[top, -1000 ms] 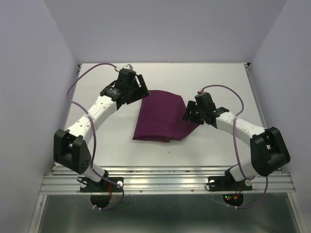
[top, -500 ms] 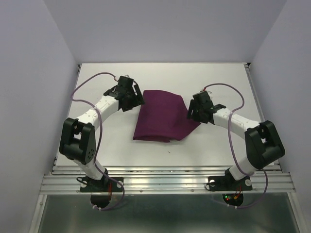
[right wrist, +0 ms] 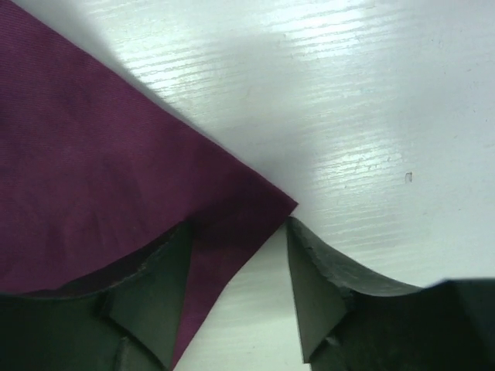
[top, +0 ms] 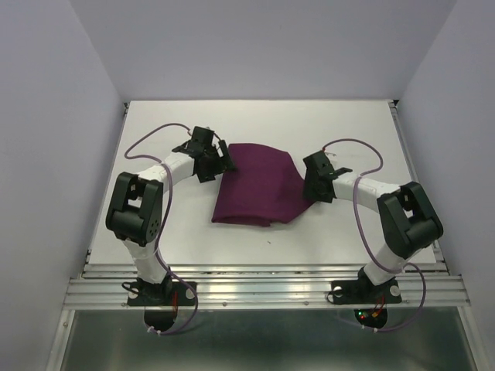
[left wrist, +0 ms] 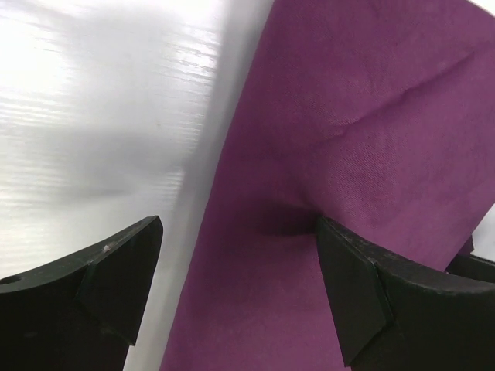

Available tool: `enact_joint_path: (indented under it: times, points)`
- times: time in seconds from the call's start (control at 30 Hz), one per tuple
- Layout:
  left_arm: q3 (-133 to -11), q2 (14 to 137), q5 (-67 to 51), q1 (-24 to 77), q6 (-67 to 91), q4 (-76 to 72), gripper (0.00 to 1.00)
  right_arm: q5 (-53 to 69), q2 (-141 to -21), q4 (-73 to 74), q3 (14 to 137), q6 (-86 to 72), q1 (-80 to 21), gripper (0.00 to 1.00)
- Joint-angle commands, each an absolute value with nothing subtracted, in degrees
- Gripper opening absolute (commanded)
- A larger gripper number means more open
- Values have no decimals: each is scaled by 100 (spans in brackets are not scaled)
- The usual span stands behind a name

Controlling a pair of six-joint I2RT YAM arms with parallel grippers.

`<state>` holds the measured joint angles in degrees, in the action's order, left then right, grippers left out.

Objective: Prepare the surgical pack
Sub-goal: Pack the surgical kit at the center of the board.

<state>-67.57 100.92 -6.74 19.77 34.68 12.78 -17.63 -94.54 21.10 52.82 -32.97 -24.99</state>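
The bench [top: 356, 124] carries your pack [top: 259, 185] at its middle, 1 folded purple bundle between the 2 arms. The left jaws stand wide apart astride its left edge; the right jaws stand apart around its right corner; neither is clamped. You seem to be at the final squaring; next, pinch an edge cleanly, or lift clear without snagging cloth.

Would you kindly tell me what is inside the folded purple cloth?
Nothing shows: the purple cloth is folded shut on the white table, hiding any contents.
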Motion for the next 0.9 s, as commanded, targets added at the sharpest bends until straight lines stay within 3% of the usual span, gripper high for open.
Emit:
enact_joint_path:
  times: [0.0, 0.03, 0.1, 0.13, 0.2, 0.6, 0.87]
  points:
    - [-6627, 10168, -1378, 1978, 3393, 721, 92, -1618, -9633, 1890, 5186, -3313, -2514, 54]
    - [-6627, 10204, -1467, 1978, 3384, 686, 92, -1608, -9607, 1872, 5177, -3322, -2514, 42]
    - [-6583, 10265, -1721, 1978, 3375, 493, 92, -1643, -9510, 1855, 5185, -3331, -2514, 29]
    - [-6583, 10274, -1757, 1978, 3375, 466, 92, -1670, -9484, 1846, 5194, -3322, -2514, 15]
    - [-6539, 10292, -1871, 1978, 3384, 387, 91, -1757, -9370, 1863, 5203, -3322, -2514, 1]
    - [-6740, 9677, -1180, 1986, 3366, 825, 87, -2646, -7674, 2505, 4949, -3314, -2224, 1]
    - [-7417, 9343, -466, 2548, 3146, 1476, 67, -2628, -7672, 2523, 4474, -3427, -2153, 1]
